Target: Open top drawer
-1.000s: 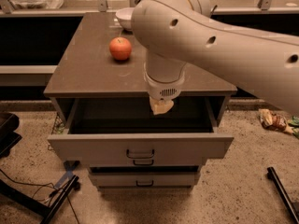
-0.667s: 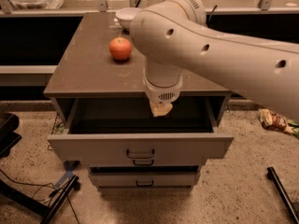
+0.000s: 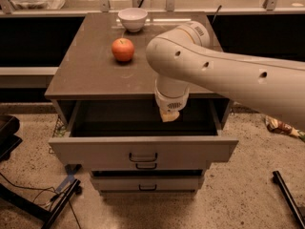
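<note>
Top drawer (image 3: 86,150) open, front facing camera; claw (image 3: 170,116) over interior.

Top drawer (image 3: 143,148) grey, standing open; gripper (image 3: 170,115) above interior.

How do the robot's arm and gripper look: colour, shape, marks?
The arm is a thick, smooth, cream-white tube with small dark round holes and a vented wrist collar. The gripper, above the open top drawer, shows a tan tip.

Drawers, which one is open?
The top drawer, the widest, pulled out so its dark inside shows. The two lower drawers are pushed in. The gripper hangs over its opening.
</note>
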Controlling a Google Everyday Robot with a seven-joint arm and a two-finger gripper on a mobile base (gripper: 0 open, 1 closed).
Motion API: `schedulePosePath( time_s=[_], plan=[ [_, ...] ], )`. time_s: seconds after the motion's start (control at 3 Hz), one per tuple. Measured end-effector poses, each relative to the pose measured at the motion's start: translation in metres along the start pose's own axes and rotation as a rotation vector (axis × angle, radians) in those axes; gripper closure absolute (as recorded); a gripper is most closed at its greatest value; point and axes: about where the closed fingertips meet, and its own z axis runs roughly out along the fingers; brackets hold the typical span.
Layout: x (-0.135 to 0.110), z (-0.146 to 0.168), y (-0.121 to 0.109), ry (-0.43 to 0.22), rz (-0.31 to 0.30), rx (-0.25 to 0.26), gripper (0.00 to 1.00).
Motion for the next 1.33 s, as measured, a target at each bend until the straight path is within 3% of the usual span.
schedulePosePath(
  time_s=[0.67,1.33],
  plan=[
    [0.016,0.019,-0.007,-0.022,0.011,0.031,1.0],
    [0.03,0.058,0.005,-0.067,0.062,0.039,1.0]
  ],
)
